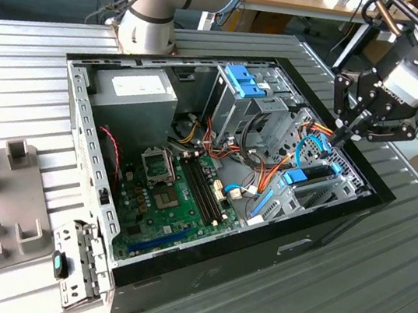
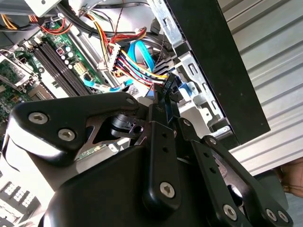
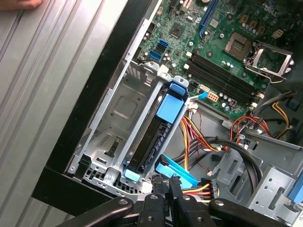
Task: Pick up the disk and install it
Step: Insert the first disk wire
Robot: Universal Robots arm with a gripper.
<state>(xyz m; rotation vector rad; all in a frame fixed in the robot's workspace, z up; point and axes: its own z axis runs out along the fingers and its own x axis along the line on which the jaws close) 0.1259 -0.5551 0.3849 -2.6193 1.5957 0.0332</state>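
The disk [image 3: 150, 142], a dark drive with bright blue side rails and a blue end tab, stands on edge in the silver bay at the case's edge. In the exterior view the disk [image 1: 304, 180] lies in the case at that view's right. My gripper [image 1: 343, 136] hovers just above the disk's far end with its fingers [image 2: 163, 123] closed together. The gripper's tips [image 3: 165, 187] are at a black plug [image 2: 168, 85] on a bundle of coloured wires. Whether the plug is pinched between them is not clear.
The open computer case [image 1: 177, 266] lies on a ribbed metal table, with the green motherboard [image 1: 176, 191] in its middle. A tall silver cage with blue clips [image 1: 243, 83] stands at the back. A curved blue cable [image 3: 177, 171] runs beside the disk. A person's hand [image 2: 291, 177] is by the case.
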